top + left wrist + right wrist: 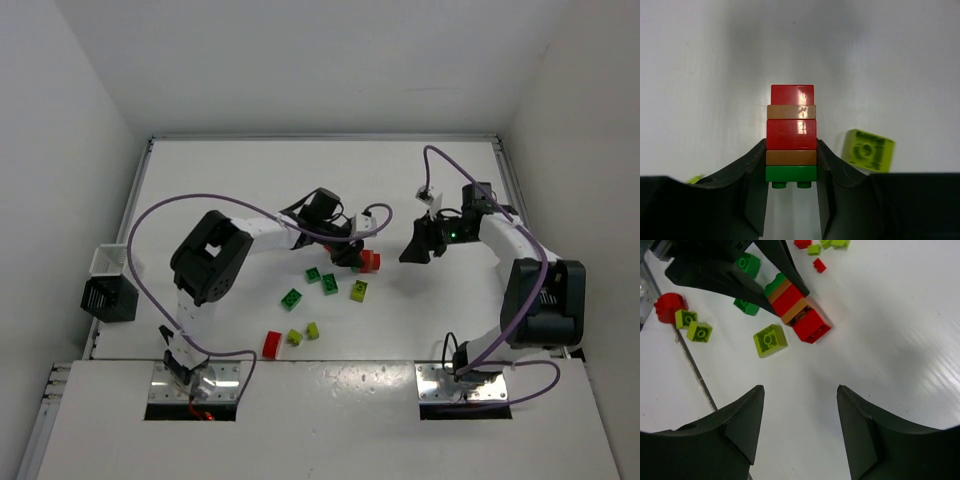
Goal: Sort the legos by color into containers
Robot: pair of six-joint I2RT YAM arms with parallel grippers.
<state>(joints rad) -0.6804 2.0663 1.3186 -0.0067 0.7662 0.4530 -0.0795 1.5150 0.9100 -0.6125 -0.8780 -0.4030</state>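
Note:
My left gripper [352, 252] is shut on the green end of a multicoloured lego stack [791, 135] of red, tan and dark green bricks. The stack's red end [371, 262] points right, low over the table. My right gripper [415, 245] is open and empty, facing the stack [796, 307] from the right, a short gap away. Loose legos lie below the stack: dark green ones [292, 298], lime ones [359, 290] and a red one [272, 344]. One lime brick [868, 150] lies just in front of the left fingers. A white container [108, 261] stands at the far left edge.
A black bin [108, 298] sits just in front of the white container. Grey metal plates [195, 385] hold the arm bases at the near edge. Purple cables loop over both arms. White walls enclose the table at the back and sides.

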